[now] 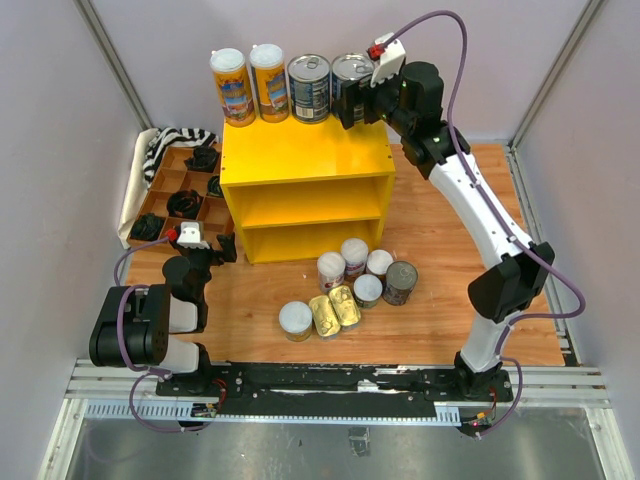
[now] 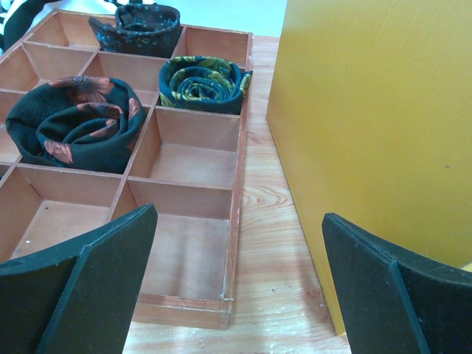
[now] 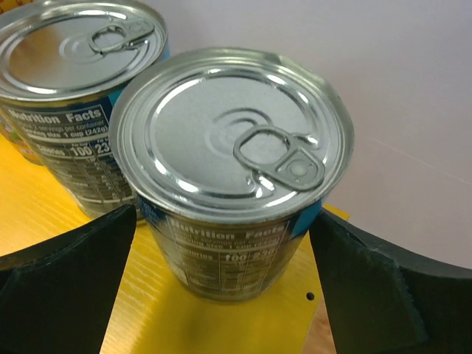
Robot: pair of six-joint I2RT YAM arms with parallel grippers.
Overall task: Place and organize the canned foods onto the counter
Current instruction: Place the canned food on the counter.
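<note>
Four cans stand in a row along the back of the yellow counter's flat top in the overhead view: two tall white-lidded cylinders at the left and two silver-topped cans at the right. The right gripper reaches the rightmost can, near the top's rear right corner. Only this view shows us the eight loose tins clustered on the wooden table in front of the counter. Among them are two flat rectangular gold-topped tins lying side by side. It also shows the left gripper low by the counter's left wall, next to the brown divided tray.

In the left wrist view we see matte black fingers spread wide, holding nothing. Ahead lie the tray's thin wooden partitions, with rolled patterned cloths in three compartments. The counter's smooth yellow side fills the right.

In the right wrist view we see what the overhead view cannot resolve: the rightmost can's shiny ridged lid, its ring pull and its dark printed label. The second silver-topped can stands just beside it, at upper left. Black fingers flank the rightmost can closely on both sides; we cannot tell whether they press it or stand just clear.
</note>
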